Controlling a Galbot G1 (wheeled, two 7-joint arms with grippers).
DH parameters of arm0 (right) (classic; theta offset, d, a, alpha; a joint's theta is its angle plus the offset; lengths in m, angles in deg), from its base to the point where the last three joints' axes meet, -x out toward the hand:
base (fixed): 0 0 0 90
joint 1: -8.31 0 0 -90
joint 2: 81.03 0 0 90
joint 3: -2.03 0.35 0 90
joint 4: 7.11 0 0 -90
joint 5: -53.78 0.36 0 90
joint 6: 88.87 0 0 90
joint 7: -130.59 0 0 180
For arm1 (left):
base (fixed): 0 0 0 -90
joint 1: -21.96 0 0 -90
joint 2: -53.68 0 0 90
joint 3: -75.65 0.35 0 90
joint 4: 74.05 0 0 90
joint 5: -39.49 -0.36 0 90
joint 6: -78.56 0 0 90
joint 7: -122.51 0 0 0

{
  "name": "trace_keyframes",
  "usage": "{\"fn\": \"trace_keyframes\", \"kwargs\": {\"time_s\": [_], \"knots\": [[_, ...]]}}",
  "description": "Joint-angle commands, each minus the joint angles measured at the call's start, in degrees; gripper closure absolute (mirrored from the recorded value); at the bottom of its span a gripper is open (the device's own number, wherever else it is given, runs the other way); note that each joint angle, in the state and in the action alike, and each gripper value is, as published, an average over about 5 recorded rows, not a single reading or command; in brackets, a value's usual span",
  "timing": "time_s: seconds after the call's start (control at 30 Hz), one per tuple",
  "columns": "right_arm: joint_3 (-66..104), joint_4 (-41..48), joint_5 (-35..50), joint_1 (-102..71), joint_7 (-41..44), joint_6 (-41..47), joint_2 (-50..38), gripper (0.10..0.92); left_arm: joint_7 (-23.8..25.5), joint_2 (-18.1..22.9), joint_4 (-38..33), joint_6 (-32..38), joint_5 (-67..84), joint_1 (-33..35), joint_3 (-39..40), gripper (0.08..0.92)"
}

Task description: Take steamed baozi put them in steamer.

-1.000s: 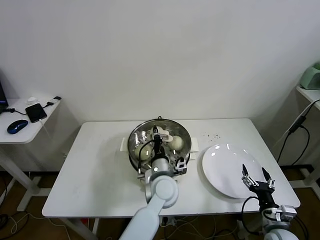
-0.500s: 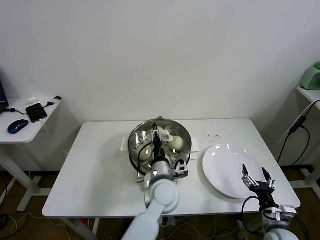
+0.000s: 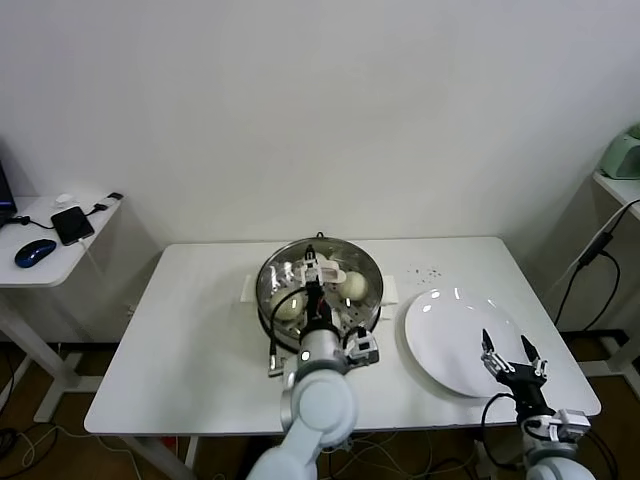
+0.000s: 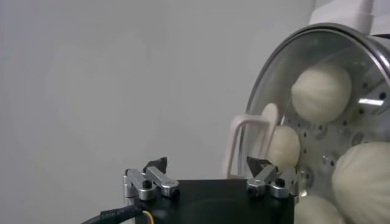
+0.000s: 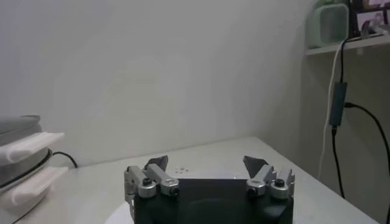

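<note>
The left gripper [image 4: 207, 173], its fingers spread and empty, is shown poised over the steamer [image 3: 272, 272] at the desk's rear centre, the steamed baozi [image 3: 353, 285] lying just beyond them inside, while the released right gripper [image 3: 511, 351] is parked over the plate [image 3: 445, 325].

Rounded silver-grey left arm [image 3: 318, 395] with looping black cable; black right gripper [image 5: 207, 165] with silver screwed knuckles, dark fingertips, apparently metal.
</note>
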Motion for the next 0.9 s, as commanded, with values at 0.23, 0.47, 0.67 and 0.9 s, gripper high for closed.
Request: {"fn": "trace_keyframes", "kwargs": {"time_s": [0.23,0.47,0.67,0.9], "knots": [[-5.26,-0.28,-2.89,-2.40,5.14,-5.96,-0.42,0.203,-3.59,-3.79,-15.12,3.46,4.12,10.45,-7.05,0.177],[-8.52,-5.11,-3.44,-5.37,6.94,-7.65,-0.89,0.203,-13.45,-6.08,-20.25,13.09,27.86,17.15,-21.41,0.177],[-11.06,-5.75,-4.01,-6.56,6.38,-7.90,-0.67,0.203,-13.78,-3.88,-19.93,27.49,63.03,22.28,-38.35,0.177],[-14.88,-4.18,-3.94,-8.06,3.32,-9.30,-1.76,0.203,-17.12,-3.23,-15.00,35.93,92.00,30.33,-45.83,0.177]]}}
